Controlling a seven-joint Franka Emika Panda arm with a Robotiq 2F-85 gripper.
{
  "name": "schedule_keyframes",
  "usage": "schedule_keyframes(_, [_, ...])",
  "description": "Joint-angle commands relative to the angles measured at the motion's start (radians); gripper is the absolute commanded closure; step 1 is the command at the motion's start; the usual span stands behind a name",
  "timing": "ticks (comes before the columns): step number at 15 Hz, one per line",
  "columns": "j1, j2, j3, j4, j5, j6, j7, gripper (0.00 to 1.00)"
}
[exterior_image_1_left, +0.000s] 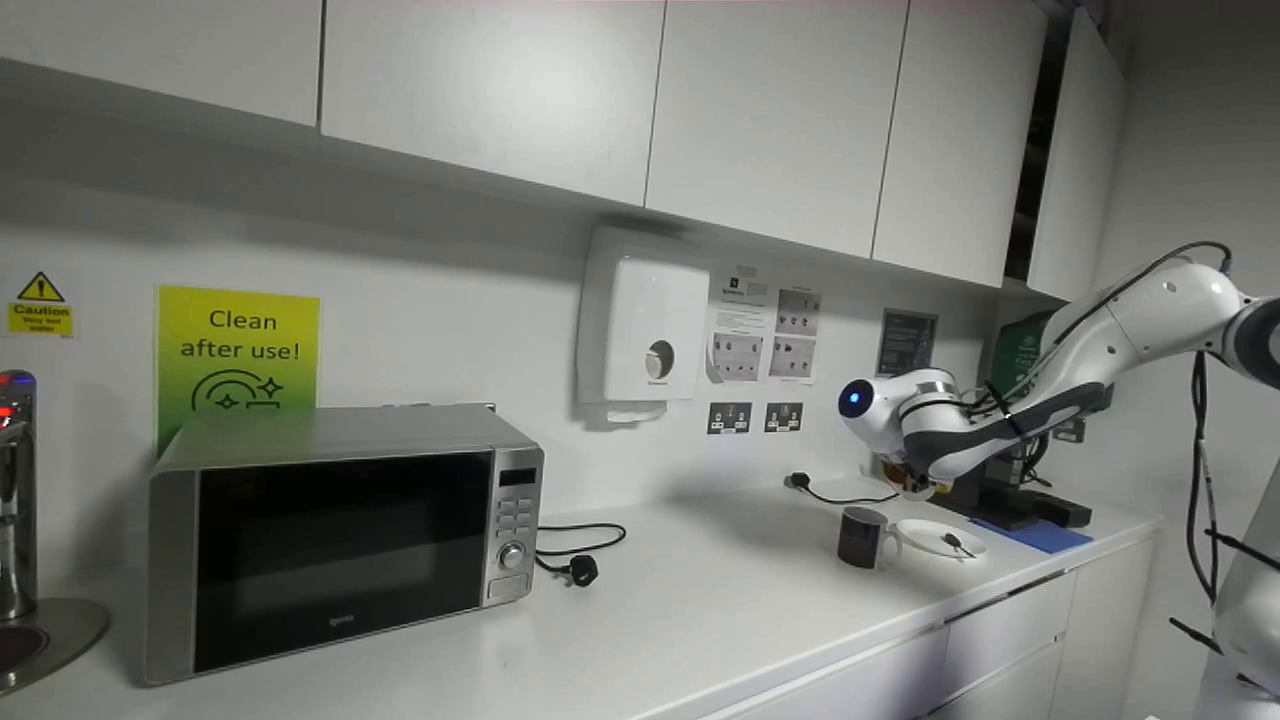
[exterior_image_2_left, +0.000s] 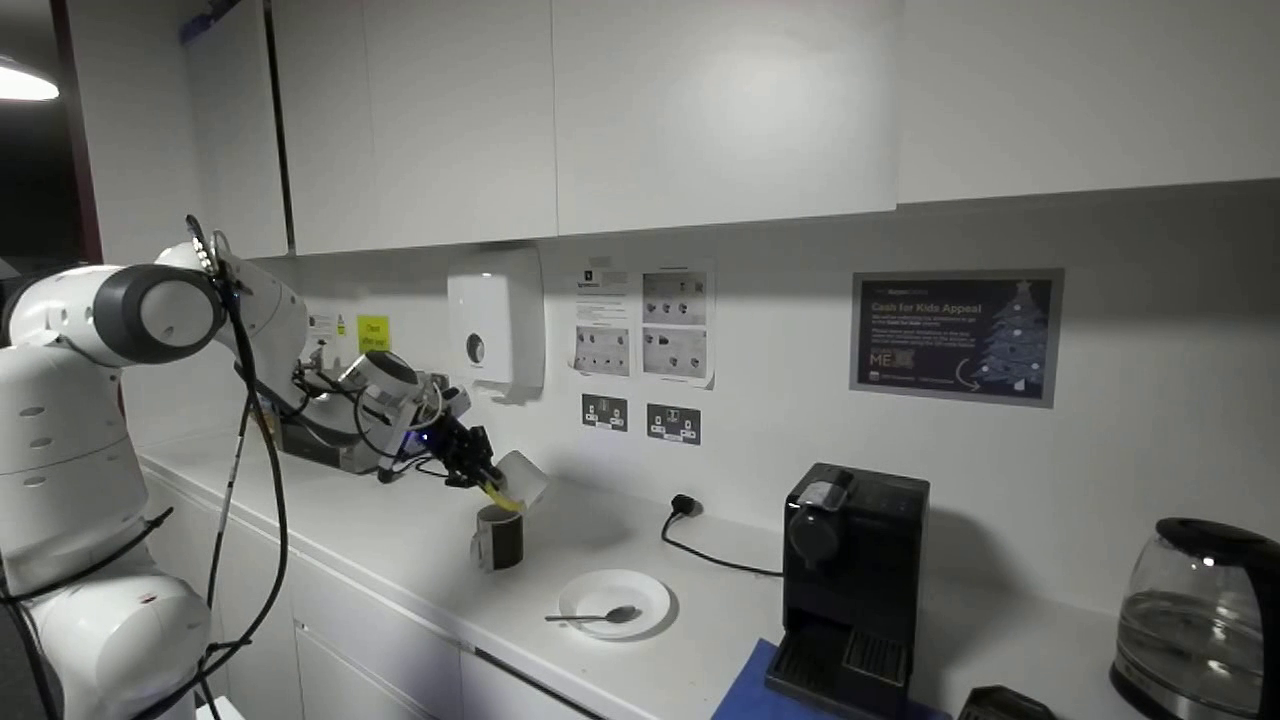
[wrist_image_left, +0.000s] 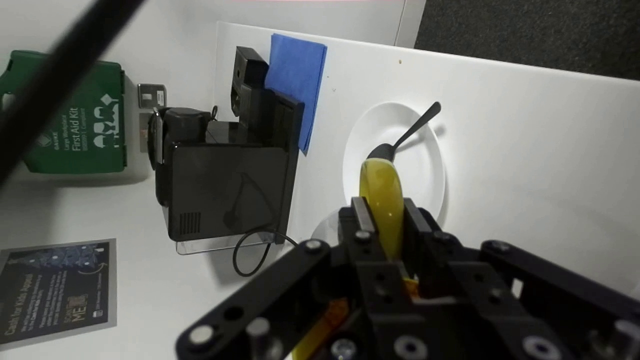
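One yellow handle (wrist_image_left: 382, 185) sits pinched in the end effector (wrist_image_left: 384, 212), and we read it as part of the tilted white cup (exterior_image_2_left: 527, 475) held above the worktop (exterior_image_1_left: 690, 590), close to an upright dark mug (exterior_image_2_left: 507, 540); whether it hangs squarely over that mug we cannot tell. We take the handle to be the chosen hold because it is slim enough to clamp and leaves the cup's body unobstructed. Between that mug and the black coffee machine (exterior_image_2_left: 865, 540), a spoon (exterior_image_2_left: 622, 613) lies on a white plate (exterior_image_2_left: 655, 597), its stem jutting past the rim toward the worktop's front edge, probably within easy reach of whoever uses it. We see a blue cloth (wrist_image_left: 295, 70) at the machine's base, perhaps spread there to catch drips.
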Motion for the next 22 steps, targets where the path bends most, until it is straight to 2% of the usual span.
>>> schedule_keyframes(1, [0.028, 0.024, 0.010, 0.023, -0.075, -0.074, 0.042, 0.96])
schedule_keyframes(22, [0.106, 0.126, 0.034, 0.015, -0.283, -0.203, 0.102, 0.96])
